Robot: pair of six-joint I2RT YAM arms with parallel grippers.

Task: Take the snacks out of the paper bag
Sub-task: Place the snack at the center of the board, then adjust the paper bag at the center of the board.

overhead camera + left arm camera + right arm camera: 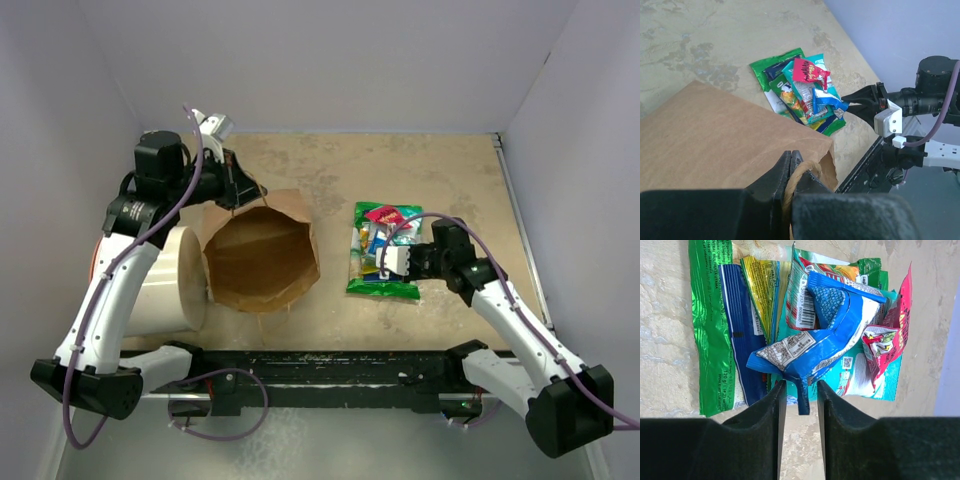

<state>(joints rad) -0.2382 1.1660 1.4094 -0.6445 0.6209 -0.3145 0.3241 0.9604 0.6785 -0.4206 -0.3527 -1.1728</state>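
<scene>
Already outside the paper bag (290, 212), the snacks (376, 240)

A mottled beige, stone-patterned table (420, 170) lies inside a booth with plain pale lavender walls (330, 60). A large white cylinder (165, 290) sits at the table's left side, towards the near edge, where a black rail (330, 365) runs across.

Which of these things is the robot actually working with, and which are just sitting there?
In the job: paper bag, its handle pinched by the left gripper; snacks in a pile; right gripper, open at the blue packet.
Just lying about: white cylinder beside the bag.
</scene>
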